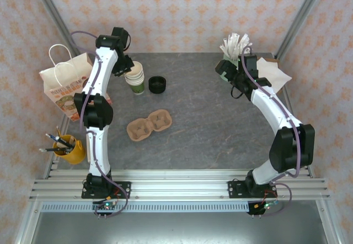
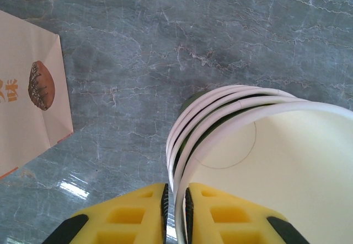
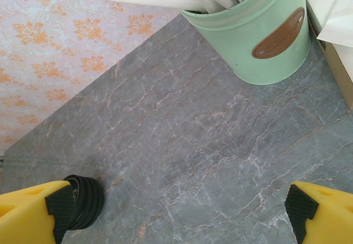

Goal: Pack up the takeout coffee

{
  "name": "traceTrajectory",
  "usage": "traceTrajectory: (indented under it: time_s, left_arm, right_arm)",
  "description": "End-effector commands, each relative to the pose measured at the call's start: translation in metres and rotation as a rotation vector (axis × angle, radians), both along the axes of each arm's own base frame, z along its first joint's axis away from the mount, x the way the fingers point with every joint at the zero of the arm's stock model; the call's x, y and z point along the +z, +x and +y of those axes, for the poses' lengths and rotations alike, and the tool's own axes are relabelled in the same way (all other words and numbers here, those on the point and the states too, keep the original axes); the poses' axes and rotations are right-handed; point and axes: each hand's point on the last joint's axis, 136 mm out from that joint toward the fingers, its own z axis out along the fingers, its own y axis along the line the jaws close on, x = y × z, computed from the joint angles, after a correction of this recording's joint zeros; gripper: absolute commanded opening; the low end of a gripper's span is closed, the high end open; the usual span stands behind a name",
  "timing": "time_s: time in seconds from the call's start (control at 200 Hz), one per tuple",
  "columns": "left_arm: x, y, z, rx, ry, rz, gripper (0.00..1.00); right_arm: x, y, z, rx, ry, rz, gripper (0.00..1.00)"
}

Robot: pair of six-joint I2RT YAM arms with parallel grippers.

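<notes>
Top view: seeing left gripper (image 1: pixel 129 72) astride the rim of the top cup (image 1: pixel 134 74) on the cup stack (image 1: pixel 136 85), far left of the table (image 1: pixel 209 128). Spotting black lids (image 1: pixel 157 84) just right of the stack, cup carrier (image 1: pixel 149 124) lying nearer, paper bag (image 1: pixel 66 81) standing further left. Catching right gripper (image 1: pixel 227 70) hovering at far right.
Left wrist: watching fingers (image 2: pixel 127 216) straddling the cup wall, one inside, one outside, bag showing at the left.
Right wrist: seeing jaws gaping wide, grasping nothing; noting mint straw holder (image 3: pixel 265 51) standing beyond, lids sitting just beside one fingertip (image 3: pixel 58 205).
</notes>
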Motion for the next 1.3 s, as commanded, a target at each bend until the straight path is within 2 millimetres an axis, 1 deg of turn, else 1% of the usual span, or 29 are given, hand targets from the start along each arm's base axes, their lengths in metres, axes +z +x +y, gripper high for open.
traceTrajectory:
  time_s: [0.0, 0.29, 0.365, 0.415, 0.45, 0.545, 0.611, 0.731, 1.011, 1.026, 1.056, 1.086, 1.146, 1.276, 1.291]
  left_arm:
    - [0.015, -0.003, 0.003, -0.007, 0.012, -0.022, 0.20]
    - [0.017, -0.002, 0.001, -0.010, 0.001, -0.029, 0.16]
    - [0.019, -0.002, 0.001, -0.010, 0.001, -0.035, 0.18]
    - [0.020, -0.001, 0.001, -0.010, 0.003, -0.039, 0.22]
    - [0.021, -0.001, 0.001, -0.009, 0.003, -0.041, 0.24]
    - [0.022, -0.001, 0.001, -0.010, 0.001, -0.044, 0.24]
    - [0.021, 0.000, -0.001, -0.012, -0.006, -0.045, 0.22]
    - [0.020, 0.001, -0.002, -0.041, -0.005, -0.043, 0.15]
    - [0.012, -0.001, -0.001, -0.044, 0.000, -0.013, 0.16]
    - [0.012, -0.001, -0.002, -0.045, -0.003, -0.013, 0.15]
    - [0.012, -0.001, -0.002, -0.046, -0.009, -0.013, 0.09]
    - [0.014, 0.000, -0.004, -0.046, -0.016, -0.020, 0.00]
    - [0.021, 0.003, -0.006, -0.043, -0.031, -0.049, 0.00]
    - [0.048, 0.007, -0.002, -0.025, -0.013, -0.139, 0.00]
    - [0.052, 0.006, -0.001, 0.001, -0.018, -0.153, 0.00]
  right_arm:
    - [0.002, 0.002, -0.001, -0.021, -0.003, 0.003, 0.99]
    - [0.001, 0.003, 0.000, -0.023, 0.004, 0.006, 0.99]
    - [0.000, 0.002, 0.001, -0.021, 0.003, 0.010, 0.99]
    - [-0.001, 0.002, 0.001, -0.023, 0.002, 0.011, 0.99]
    - [-0.001, 0.002, 0.001, -0.022, 0.002, 0.012, 0.99]
    - [-0.001, 0.002, 0.001, -0.022, 0.000, 0.012, 0.99]
    - [-0.001, 0.002, 0.001, -0.022, -0.001, 0.011, 0.99]
    - [-0.002, 0.003, 0.000, -0.027, -0.002, 0.011, 0.99]
    - [-0.004, 0.003, -0.001, -0.035, -0.007, 0.017, 0.99]
    - [-0.003, 0.003, -0.001, -0.035, -0.006, 0.016, 0.99]
    - [-0.002, 0.003, -0.001, -0.035, -0.007, 0.014, 0.99]
    - [-0.002, 0.003, -0.001, -0.035, -0.006, 0.012, 0.99]
    - [0.000, 0.004, -0.001, -0.036, -0.007, 0.009, 0.99]
    - [0.003, 0.004, -0.001, -0.034, -0.011, 0.001, 0.99]
    - [0.004, 0.004, -0.001, -0.033, -0.013, 0.000, 0.99]
